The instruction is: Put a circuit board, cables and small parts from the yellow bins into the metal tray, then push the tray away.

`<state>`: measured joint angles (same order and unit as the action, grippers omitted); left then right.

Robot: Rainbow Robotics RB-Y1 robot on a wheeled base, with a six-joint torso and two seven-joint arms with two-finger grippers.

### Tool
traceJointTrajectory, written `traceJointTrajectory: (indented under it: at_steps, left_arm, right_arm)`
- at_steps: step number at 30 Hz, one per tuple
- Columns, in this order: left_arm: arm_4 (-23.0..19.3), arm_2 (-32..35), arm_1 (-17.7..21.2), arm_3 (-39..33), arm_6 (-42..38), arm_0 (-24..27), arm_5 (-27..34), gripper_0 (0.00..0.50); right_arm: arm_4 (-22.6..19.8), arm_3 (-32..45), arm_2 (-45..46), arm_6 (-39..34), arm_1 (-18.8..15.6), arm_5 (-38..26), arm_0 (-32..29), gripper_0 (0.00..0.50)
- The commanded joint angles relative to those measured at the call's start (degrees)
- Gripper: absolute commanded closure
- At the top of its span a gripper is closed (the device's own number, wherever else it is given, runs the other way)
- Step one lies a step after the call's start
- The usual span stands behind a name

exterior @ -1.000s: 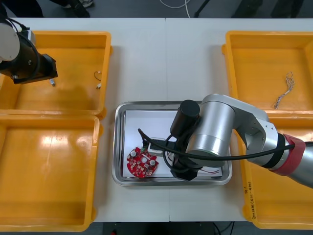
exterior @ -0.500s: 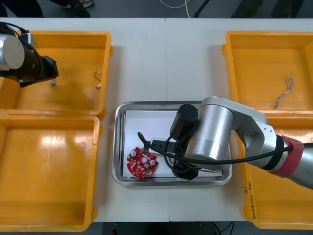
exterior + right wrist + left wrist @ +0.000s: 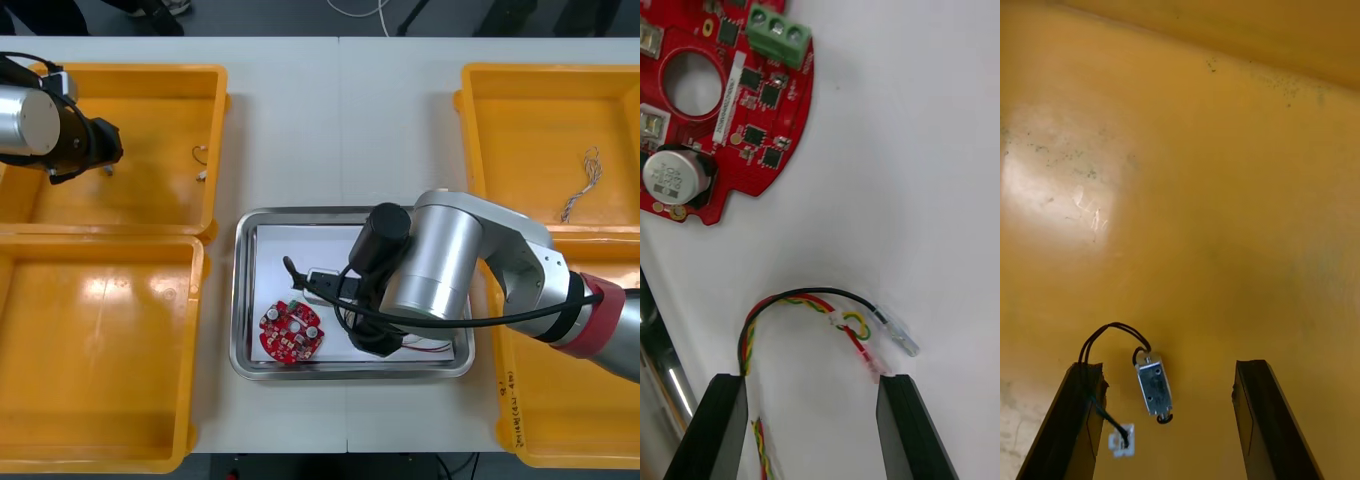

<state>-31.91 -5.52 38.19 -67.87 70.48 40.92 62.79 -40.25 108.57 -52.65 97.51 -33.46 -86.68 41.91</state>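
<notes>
R pincer (image 3: 812, 390) low over metal tray (image 3: 243, 300) at tabletop ctr, fingers spread wide, nothing gripped. Red and yellow cable (image 3: 801, 307) looped on white tray floor, between & just ahead of fingertips, one end w/ a clear tip. Red circuit board (image 3: 722, 97) flat on same floor past the cable; in front view at abt 7 o'clock in tray, near R wrist. L pincer (image 3: 1166, 371) over yellow bin (image 3: 150, 75) at tabletop's 10 o'clock, fingers apart, empty. Small metal part (image 3: 1154, 386) w/ thin black wires on bin floor between them, one wire reaching a finger. More small metal parts (image 3: 200, 155) at that bin's 3 o'clock. Twisted blue and white cable (image 3: 582, 185) in second yellow bin (image 3: 540, 72) at 2 o'clock, close beside R arm.
</notes>
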Motion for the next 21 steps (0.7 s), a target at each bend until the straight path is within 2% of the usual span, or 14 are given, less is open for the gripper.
traceJointTrajectory:
  at_steps: [1, 11, 18, 21]
  left_arm:
    - [0.9, -1.8, -0.4, -0.4, 5.7, -1.2, -1.7, 0.000]
    - [1.7, -3.2, -0.4, -0.4, 5.6, -2.9, -4.3, 0.000]
    - [2.5, -3.4, -0.4, -0.4, 5.7, -3.3, -5.0, 0.000]
    - [2.6, -3.4, -0.4, -0.4, 5.9, -3.7, -6.1, 0.000]
  right_arm:
    - [-2.3, 0.6, 5.8, -0.9, 0.5, -2.2, 1.2, 0.000]
    - [-10.3, 1.2, 17.4, -1.2, 0.6, -13.9, 4.4, 0.000]
    - [-10.5, 3.3, 24.8, -1.4, 0.6, -22.7, 5.8, 0.000]
    - [-9.7, 5.0, 28.0, -1.6, 0.6, -23.3, 6.2, 0.000]
